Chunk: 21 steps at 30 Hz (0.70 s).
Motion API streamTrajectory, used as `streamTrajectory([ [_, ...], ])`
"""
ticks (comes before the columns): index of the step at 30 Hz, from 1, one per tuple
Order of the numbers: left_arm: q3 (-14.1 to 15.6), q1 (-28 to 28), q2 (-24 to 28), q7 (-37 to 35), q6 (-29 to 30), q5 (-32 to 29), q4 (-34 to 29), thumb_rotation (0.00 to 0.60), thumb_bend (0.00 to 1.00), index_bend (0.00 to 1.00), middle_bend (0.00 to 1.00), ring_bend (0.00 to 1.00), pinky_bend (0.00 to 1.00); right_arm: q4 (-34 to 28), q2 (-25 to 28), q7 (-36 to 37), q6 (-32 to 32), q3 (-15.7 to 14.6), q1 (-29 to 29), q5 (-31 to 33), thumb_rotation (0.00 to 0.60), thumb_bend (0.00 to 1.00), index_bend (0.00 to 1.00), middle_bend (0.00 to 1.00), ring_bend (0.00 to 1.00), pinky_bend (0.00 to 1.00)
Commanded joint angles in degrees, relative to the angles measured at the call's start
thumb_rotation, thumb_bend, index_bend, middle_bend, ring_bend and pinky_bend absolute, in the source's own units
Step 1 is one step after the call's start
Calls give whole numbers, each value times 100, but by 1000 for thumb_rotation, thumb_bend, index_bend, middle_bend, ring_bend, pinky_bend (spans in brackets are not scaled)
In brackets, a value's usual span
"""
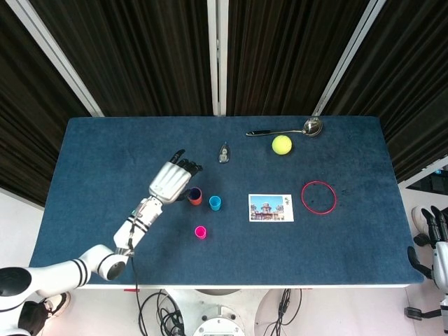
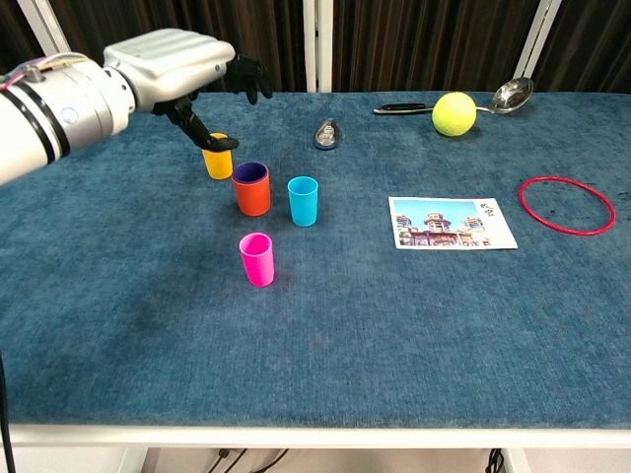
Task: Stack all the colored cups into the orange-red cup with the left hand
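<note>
So here's where I'm at: the purple cup [image 2: 250,173] sits nested inside the orange-red cup [image 2: 252,196], a bit left of the bench's [image 2: 394,335] middle, so that's one down as far as I can tell. My left robot hand [image 2: 187,64] hovers above and behind the stack, fingers spread, holding nothing. My right robot hand [image 1: 435,238] hangs off past the right edge of the bench, and I honestly can't tell whether it's clenched or loose, too little of it shows.

What's left: the yellow cup [image 2: 217,159] stands just behind and left of the stack, right under my open fingers; the blue cup [image 2: 303,200] stands just right of the stack; the pink cup [image 2: 256,258] is nearer the front edge. All three are upright and apart from each other. So I'd call it one of four done. The yellow one looks like the easy next grab since I'm basically over it.
</note>
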Motion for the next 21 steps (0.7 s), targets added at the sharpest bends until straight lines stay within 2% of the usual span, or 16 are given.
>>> streamTrajectory([
  [1, -141, -113, 55, 55, -321, -343, 278, 600, 265, 259, 280, 252, 104, -42, 20, -23, 25, 3, -6, -15, 600, 327, 0, 0, 0, 0],
  [5, -176, -283, 56, 238, -1036, -959, 615, 600, 252, 241, 242, 203, 93, -117, 48, -80, 93, 8, -19, -58, 600, 327, 0, 0, 0, 0],
  [9, -186, -445, -97, 430, -1339, -1324, 970, 600, 246, 230, 217, 183, 84, -167, 65, -119, 117, 15, -25, -61, 600, 327, 0, 0, 0, 0],
  [16, -127, -563, -322, 412, -1541, -1504, 1443, 600, 246, 236, 222, 184, 83, -184, 101, -131, 90, 25, -32, -3, 600, 327, 0, 0, 0, 0],
  [21, -22, -593, -357, 225, -1639, -1361, 1547, 600, 246, 275, 245, 250, 104, -145, 82, -113, 5, 28, -4, 45, 600, 327, 0, 0, 0, 0],
])
